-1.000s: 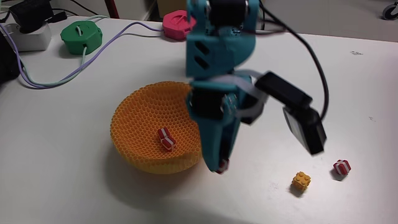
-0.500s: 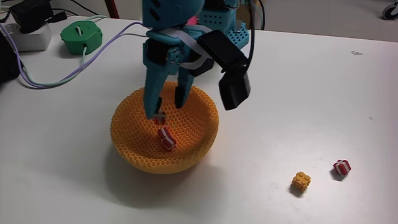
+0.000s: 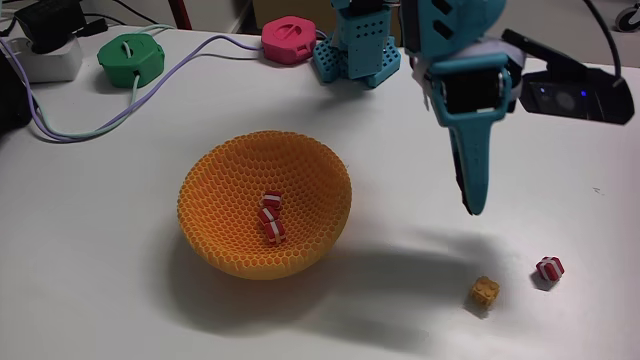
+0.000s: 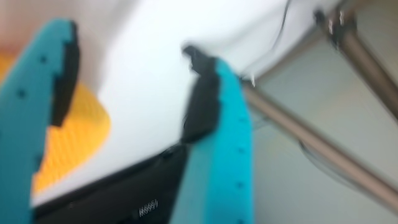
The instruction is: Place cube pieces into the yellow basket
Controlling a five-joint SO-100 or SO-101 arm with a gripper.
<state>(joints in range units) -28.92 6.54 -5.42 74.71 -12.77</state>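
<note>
Cube pieces: three red-and-white striped pieces [image 3: 270, 218] lie close together on the floor of the bowl; a fourth striped piece [image 3: 548, 268] lies on the bare table near its front right corner in the fixed view, and a yellow-orange studded piece [image 3: 486, 293] sits just to its left, apart from it, in the arm's shadow.
Yellow basket: the yellow basket [image 3: 215, 180], a round honeycomb-mesh bowl, stands upright left of the middle of the table [image 3: 120, 290]; a blurred part of its wall [image 4: 68, 134] shows at the left of the wrist view.
Gripper: the gripper [image 3: 472, 205] hangs tip-down in the air, above the table to the right of the basket and above the two loose pieces, touching nothing.
Jaws: in the wrist view the two teal fingers [image 4: 37, 112] stand clearly apart with nothing between them; that view is heavily blurred.
Far edge of the table: a green hexagonal case [image 3: 131, 57] and a pink hexagonal case [image 3: 290, 40], with cables [image 3: 110, 120] trailing toward the far left corner.
</note>
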